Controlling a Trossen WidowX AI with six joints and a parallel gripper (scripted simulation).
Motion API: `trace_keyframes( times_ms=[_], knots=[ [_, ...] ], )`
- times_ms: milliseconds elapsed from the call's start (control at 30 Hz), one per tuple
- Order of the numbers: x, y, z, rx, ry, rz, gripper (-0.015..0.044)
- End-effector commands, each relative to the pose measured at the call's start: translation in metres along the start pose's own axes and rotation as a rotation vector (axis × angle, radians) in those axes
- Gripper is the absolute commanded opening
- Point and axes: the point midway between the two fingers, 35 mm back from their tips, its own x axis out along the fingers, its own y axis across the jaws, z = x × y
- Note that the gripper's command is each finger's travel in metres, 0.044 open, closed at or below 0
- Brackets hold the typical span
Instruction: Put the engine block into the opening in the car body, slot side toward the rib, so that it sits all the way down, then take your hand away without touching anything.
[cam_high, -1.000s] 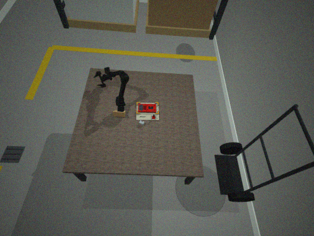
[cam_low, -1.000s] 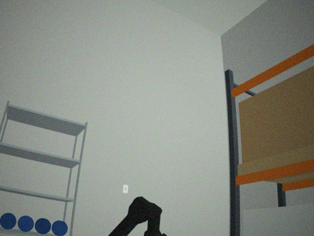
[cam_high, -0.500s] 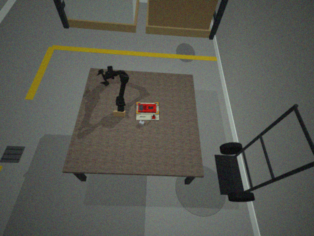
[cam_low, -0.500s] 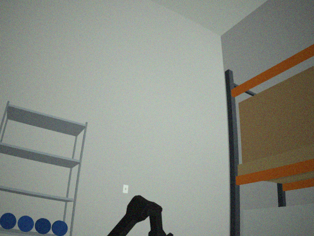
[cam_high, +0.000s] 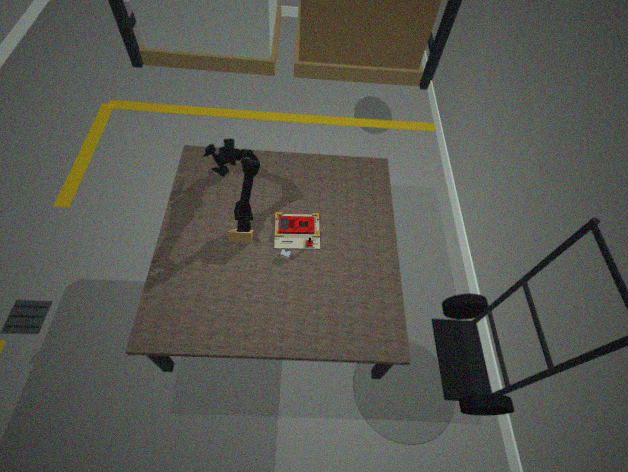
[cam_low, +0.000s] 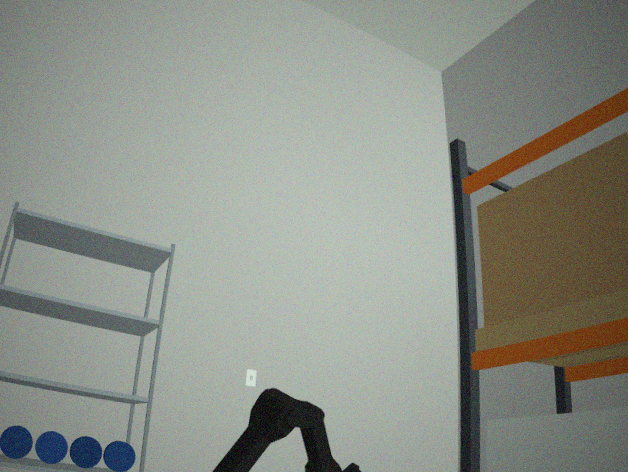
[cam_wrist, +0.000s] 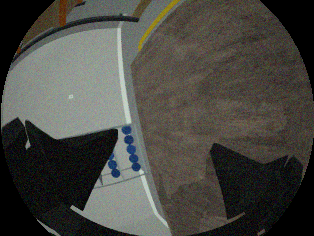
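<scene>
My top view looks steeply down from high above the table (cam_high: 274, 304) (cam_wrist: 200, 100), far enough back to take in the whole tabletop and floor on every side of it. My exterior view faces upward, at the wall and ceiling; the table is outside its frame. My wrist view is much nearer the table, looking across part of its top and past its edge. It shares the wall with my exterior view and the tabletop with my top view.

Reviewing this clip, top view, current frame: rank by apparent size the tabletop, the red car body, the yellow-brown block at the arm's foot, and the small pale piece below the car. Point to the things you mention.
1. Tabletop (cam_high: 304, 304)
2. Red car body (cam_high: 291, 230)
3. Yellow-brown block (cam_high: 240, 236)
4. Small pale piece (cam_high: 285, 253)
</scene>
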Motion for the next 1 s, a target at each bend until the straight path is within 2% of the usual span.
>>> trace_keyframes(
  times_ms=[0, 267, 533, 967],
  knots=[
    [-0.006, 0.001, 0.015, -0.059, -0.048, -0.001, 0.044],
    [-0.022, -0.004, 0.046, -0.165, -0.152, -0.03, 0.044],
    [-0.062, -0.011, 0.097, -0.265, -0.338, -0.11, 0.044],
    [-0.124, -0.05, 0.15, -0.262, -0.531, -0.288, 0.044]
  ],
)
